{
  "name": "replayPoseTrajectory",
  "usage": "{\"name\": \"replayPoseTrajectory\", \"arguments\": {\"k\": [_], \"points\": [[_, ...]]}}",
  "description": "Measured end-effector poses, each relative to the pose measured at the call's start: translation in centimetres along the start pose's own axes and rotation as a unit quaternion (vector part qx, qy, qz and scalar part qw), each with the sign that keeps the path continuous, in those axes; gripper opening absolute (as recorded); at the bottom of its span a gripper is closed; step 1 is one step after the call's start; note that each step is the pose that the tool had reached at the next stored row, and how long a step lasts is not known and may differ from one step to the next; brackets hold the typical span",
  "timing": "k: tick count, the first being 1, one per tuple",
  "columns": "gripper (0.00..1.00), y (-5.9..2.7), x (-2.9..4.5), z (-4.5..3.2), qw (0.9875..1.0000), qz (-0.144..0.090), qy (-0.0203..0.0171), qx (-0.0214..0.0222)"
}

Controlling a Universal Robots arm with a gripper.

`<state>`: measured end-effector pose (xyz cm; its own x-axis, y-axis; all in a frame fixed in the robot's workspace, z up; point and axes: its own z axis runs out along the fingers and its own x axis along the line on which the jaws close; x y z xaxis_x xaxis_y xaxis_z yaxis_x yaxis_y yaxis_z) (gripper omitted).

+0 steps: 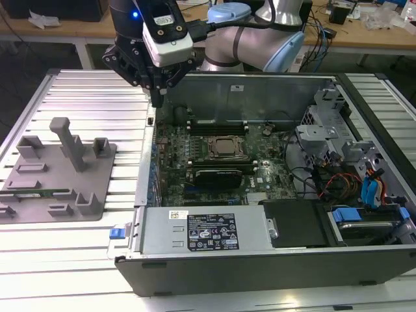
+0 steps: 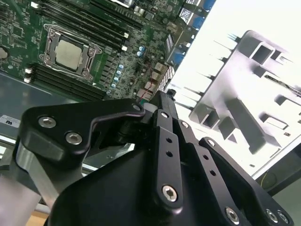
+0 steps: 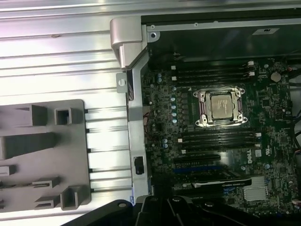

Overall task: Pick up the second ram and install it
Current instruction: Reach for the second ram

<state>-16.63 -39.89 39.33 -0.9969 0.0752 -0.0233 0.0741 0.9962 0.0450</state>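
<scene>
The second ram (image 1: pixel 40 192) is a thin green stick lying flat in a slot near the front of the grey tray (image 1: pixel 97 195), at the exterior view's left. My gripper (image 1: pixel 158 99) hangs over the left wall of the open computer case (image 1: pixel 148 162), well behind the tray and apart from the ram. In the second wrist view its black fingers (image 2: pixel 160 113) meet at the tip of the gripper (image 2: pixel 164 96), shut with nothing between them. The motherboard (image 1: pixel 260 175) lies in the case, with dark memory slots (image 3: pixel 214 74) on both sides of the processor socket (image 3: pixel 222 106).
A tall grey post (image 1: pixel 68 140) and blocks stand up from the tray. Inside the case are a power supply (image 1: pixel 208 231), a metal drive cage (image 1: pixel 325 130), loose cables (image 1: pixel 335 182) and blue drive tabs (image 1: pixel 370 192). The ribbed metal table (image 1: pixel 84 97) surrounds the case.
</scene>
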Motion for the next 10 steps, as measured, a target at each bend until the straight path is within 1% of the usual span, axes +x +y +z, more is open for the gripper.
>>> {"name": "replayPoseTrajectory", "arguments": {"k": [6, 8, 9, 10], "points": [[0.08, -0.05, 0.67, -0.01, 1.0, 0.0, 0.0, 0.0], [0.08, -0.08, 1.05, -0.02, 1.0, 0.0, 0.0, 0.0], [0.08, -0.1, 1.39, -0.03, 1.0, 0.0, 0.0, 0.0], [0.08, -0.11, 1.52, -0.03, 1.0, 0.0, -0.0001, 0.0]]}}
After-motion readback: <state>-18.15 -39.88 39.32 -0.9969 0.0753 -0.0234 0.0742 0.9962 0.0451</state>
